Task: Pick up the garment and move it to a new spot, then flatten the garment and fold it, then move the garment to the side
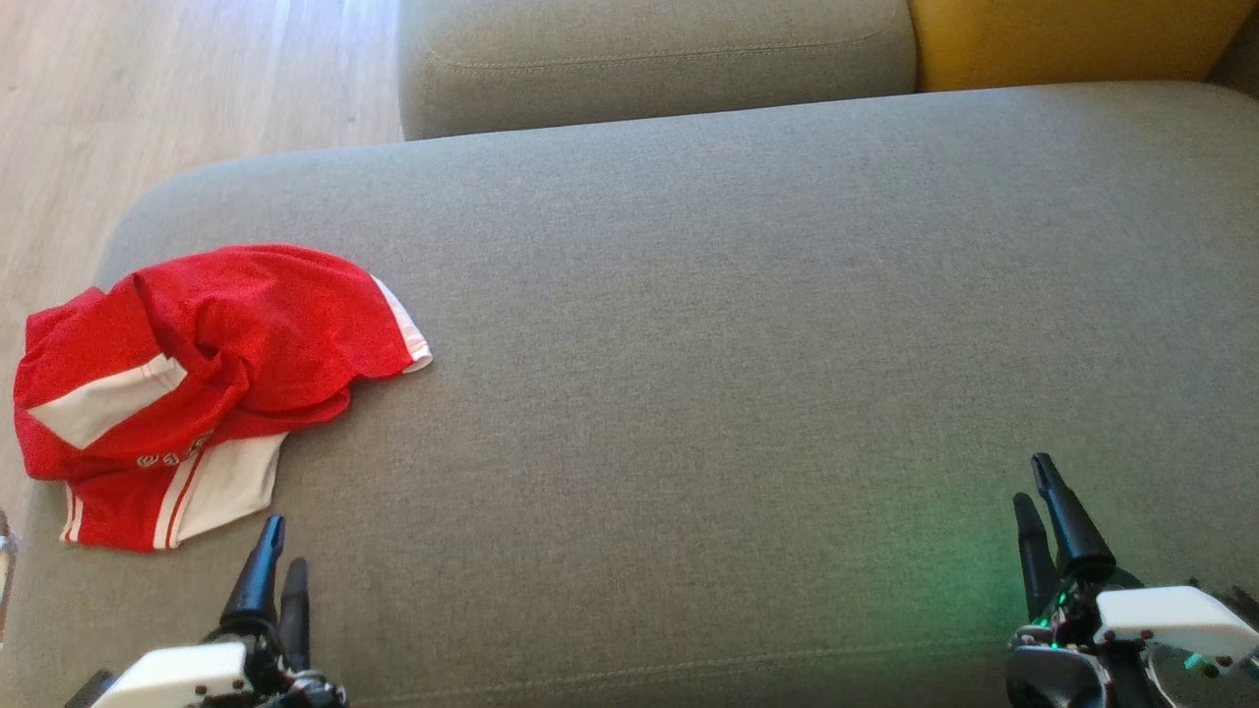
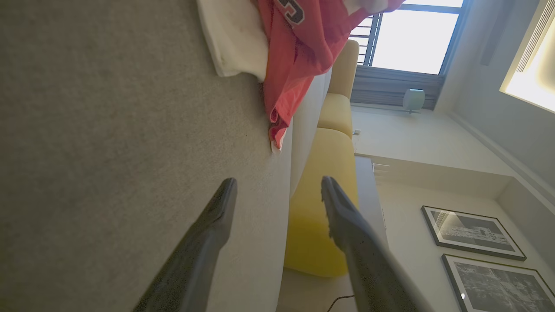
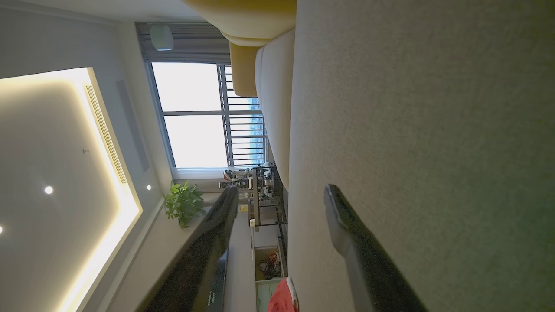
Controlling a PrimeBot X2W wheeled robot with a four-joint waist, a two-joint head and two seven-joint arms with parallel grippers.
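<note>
Slender black left pincer [image 1: 287, 541] beside crumpled red-white garment [image 1: 197, 383], coarse grey cushion [image 1: 738, 344].

Garment [image 1: 197, 374]: red-white cloth, matt, 9 o'clock. Cushion [image 1: 738, 374]: grey woven fabric, matt. Floor [image 1: 148, 98], 11 o'clock: pale smooth wood.

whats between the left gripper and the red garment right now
Only a short strip of bare grey sofa cushion separates the left gripper from the garment. It shows in the head view.
</note>
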